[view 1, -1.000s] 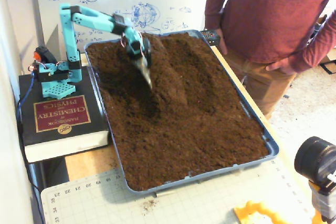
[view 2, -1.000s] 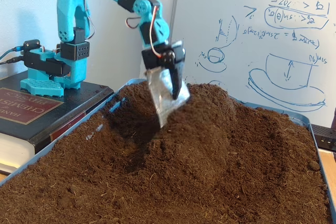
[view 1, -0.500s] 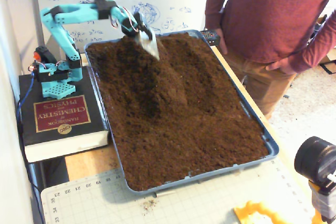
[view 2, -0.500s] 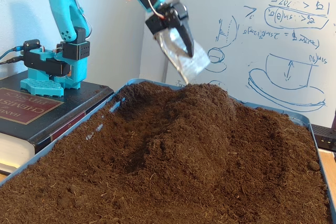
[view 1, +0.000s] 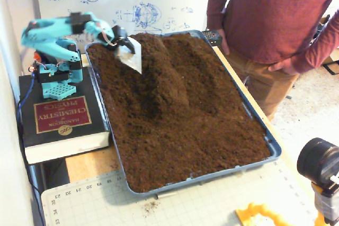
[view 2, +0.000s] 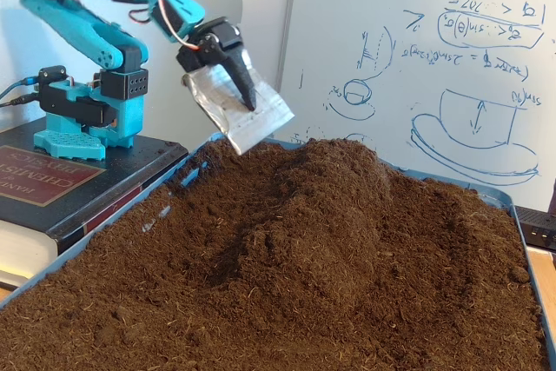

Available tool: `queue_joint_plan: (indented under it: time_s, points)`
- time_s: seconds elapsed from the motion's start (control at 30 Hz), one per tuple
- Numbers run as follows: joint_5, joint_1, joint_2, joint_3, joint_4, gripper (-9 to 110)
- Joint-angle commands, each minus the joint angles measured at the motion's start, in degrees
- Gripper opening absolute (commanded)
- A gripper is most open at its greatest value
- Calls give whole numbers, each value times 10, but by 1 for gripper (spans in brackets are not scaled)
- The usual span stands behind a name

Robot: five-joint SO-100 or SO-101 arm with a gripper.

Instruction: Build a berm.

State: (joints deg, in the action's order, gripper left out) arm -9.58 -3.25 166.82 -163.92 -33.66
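Blue tray (view 1: 275, 149) on tabletop (view 1: 87, 165), filled edge to edge with dark brown soil (view 1: 212, 130). Berm (view 1: 164, 70): rounded ridge along tray's middle, highest at far end near whiteboard (view 2: 417, 58); peak clear in low fixed view (view 2: 339, 171). Tool (view 2: 248, 115) clamped on metal scoop (view 2: 239, 115), raised above soil at tray's far left corner, blade tilted down, not touching soil. Scoop contents: cannot tell. Arm base on thick book (view 1: 61, 123) beside tray.

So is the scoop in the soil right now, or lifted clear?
Lifted clear. In both fixed views the metal scoop hangs above the soil, left of the berm.
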Motion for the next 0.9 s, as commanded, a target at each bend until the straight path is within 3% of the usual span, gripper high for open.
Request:
queue_joint_plan:
  time_s: [0.0,0.1,0.23,0.63,0.87]
  points:
    - [-4,9,115,-82,77,1]
    - [-5,33,156,-178,136,1]
    - [-6,55,146,-161,109,1]
    - [5,102,246,-160,-346,1]
    - [5,122,254,-160,-326,1]
